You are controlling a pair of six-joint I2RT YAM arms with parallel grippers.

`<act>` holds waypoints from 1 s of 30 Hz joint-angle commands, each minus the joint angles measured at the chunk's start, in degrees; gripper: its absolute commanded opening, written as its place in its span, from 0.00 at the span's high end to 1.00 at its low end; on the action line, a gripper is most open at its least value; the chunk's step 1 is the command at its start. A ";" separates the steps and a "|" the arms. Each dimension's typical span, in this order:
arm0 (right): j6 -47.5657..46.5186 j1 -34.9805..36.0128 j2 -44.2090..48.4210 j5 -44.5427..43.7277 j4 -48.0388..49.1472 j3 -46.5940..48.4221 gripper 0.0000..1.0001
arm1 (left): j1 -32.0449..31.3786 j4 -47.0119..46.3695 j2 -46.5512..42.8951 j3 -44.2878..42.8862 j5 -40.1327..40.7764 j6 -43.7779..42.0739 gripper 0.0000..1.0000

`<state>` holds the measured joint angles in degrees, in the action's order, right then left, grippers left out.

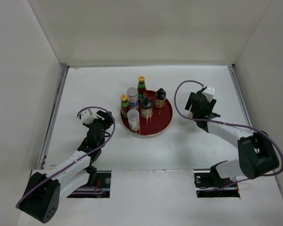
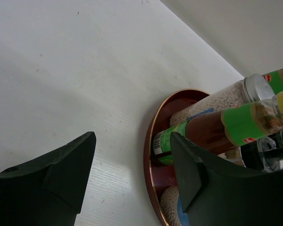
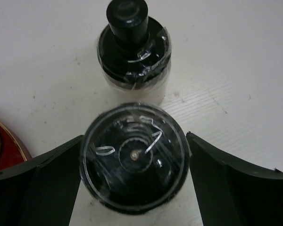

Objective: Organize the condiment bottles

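black-capped bottle, glossy film-wrapped

A round red plate [image 1: 166,117] rests on the white table [image 1: 85,89] — gold-rimmed; pale walls [image 1: 146,28] enclose it.

Eight condiment bottles [image 1: 146,107] — one plate [image 1: 164,118]

The top external camera looks steeply down from above and behind the arm bases [image 1: 42,197], far enough to show the whole worktop [image 1: 179,150]. The left wrist camera peers low past the left end effector [image 2: 132,141], close to the red plate [image 2: 148,141] ahead-right of it. The right wrist camera looks straight down past the right end effector [image 3: 134,139], very near the worktop. The plate's rim appears in all three views.
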<state>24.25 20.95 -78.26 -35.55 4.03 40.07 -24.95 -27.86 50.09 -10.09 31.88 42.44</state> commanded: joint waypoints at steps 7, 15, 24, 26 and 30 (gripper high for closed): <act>-5.00 1.67 0.29 -3.29 13.02 1.41 0.40 | -0.14 -3.78 -0.08 0.07 -0.41 -0.07 0.37; -4.22 14.49 11.72 -1.98 7.39 2.20 0.42 | 0.12 -3.87 -0.08 0.07 -0.59 0.10 0.35; 0.27 27.77 2.60 1.19 12.04 6.68 0.41 | 0.30 -4.49 -0.51 0.24 0.11 -0.25 0.28; 0.27 29.36 -0.39 1.97 14.06 7.64 0.41 | 0.39 -4.23 -0.51 0.24 -0.06 -0.25 0.27; 0.27 31.12 -5.49 2.85 17.14 9.49 0.40 | 0.39 -4.49 -0.34 0.33 0.11 -0.34 0.27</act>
<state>23.42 51.11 -82.65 -33.01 11.66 45.01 -24.80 -29.02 50.35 -10.09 31.68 42.39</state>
